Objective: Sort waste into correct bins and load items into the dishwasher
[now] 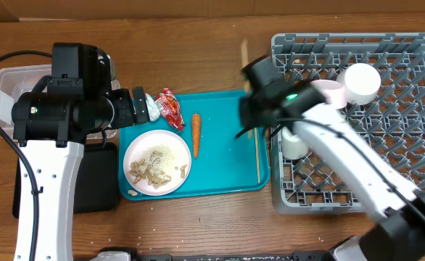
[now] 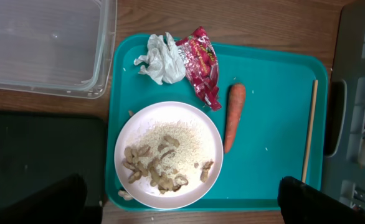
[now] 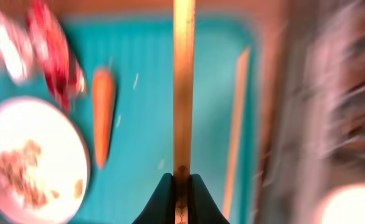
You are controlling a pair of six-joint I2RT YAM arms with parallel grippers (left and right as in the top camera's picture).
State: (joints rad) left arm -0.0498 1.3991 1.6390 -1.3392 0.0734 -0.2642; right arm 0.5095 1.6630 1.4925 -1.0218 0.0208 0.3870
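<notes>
Right claw (image 3: 181, 182) pinches a thin wooden chopstick (image 3: 184, 81); left claw (image 2: 182, 202) gapes wide.

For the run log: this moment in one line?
right gripper: shut on chopstick | left gripper: open, empty | second chopstick: on teal tray | plate: on tray, holds food

Bright even light, soft shadows; left wrist view sharp, right wrist view motion-blurred.

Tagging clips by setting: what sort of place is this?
Likely a staged dish-clearing bench, not a real kitchen: a wooden table with a teal tray of leftovers, a grey dish rack, and a robot's right claw gripping a chopstick.
</notes>
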